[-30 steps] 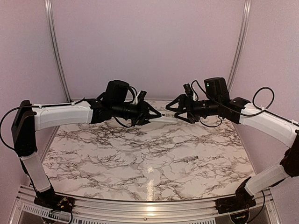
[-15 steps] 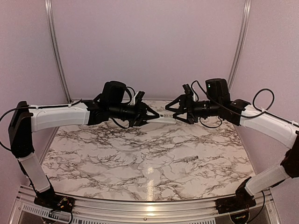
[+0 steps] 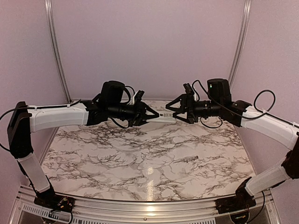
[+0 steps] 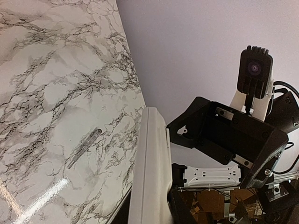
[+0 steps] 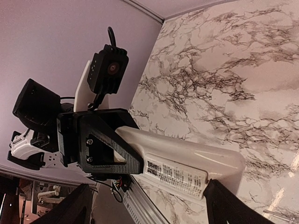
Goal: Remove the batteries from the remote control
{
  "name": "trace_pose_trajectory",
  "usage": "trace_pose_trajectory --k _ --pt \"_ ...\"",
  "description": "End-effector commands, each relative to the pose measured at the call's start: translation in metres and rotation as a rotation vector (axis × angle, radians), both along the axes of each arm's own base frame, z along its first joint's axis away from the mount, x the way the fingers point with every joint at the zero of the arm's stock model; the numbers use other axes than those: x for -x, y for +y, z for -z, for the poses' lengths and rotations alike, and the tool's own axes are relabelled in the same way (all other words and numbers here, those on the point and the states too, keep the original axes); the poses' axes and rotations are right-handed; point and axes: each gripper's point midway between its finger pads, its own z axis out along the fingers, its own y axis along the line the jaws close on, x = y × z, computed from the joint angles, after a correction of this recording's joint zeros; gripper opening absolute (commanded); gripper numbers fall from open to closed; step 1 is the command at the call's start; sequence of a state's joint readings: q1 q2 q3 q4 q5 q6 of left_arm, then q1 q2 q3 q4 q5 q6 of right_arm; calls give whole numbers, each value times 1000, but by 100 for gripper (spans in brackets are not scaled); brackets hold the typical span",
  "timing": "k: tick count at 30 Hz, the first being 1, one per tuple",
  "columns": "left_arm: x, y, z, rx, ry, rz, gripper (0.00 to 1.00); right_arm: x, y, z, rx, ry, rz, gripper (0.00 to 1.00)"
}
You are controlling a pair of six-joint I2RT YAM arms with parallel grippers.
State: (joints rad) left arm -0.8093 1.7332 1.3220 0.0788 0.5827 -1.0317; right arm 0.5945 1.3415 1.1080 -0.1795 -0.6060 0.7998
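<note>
The right hand (image 3: pixel 173 111), fingers spread wide and gripping nothing, faces the free end of the remote control (image 5: pixel 187 161), which hangs level above the marble counter (image 3: pixel 140 158). The remote's long axis runs straight from one hand to the other. At the far end, the left hand (image 3: pixel 155 114) is clamped on the body. The label side faces up, and the batteries are not visible.
</note>
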Motion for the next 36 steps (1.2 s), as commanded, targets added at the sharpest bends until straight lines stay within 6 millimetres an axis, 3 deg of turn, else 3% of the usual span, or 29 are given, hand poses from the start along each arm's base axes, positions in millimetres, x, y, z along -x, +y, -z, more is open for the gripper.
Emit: trace_pose_trajectory --k 1,14,36 --pt "36 -12 -89 241 -220 155 0 26 18 -2 -51 37 -141 82" --pt "40 -12 -92 250 -244 179 0 27 20 -4 -56 33 -152 82" --pt "48 -17 -112 269 -361 271 0 20 22 -31 -49 -19 -149 81"
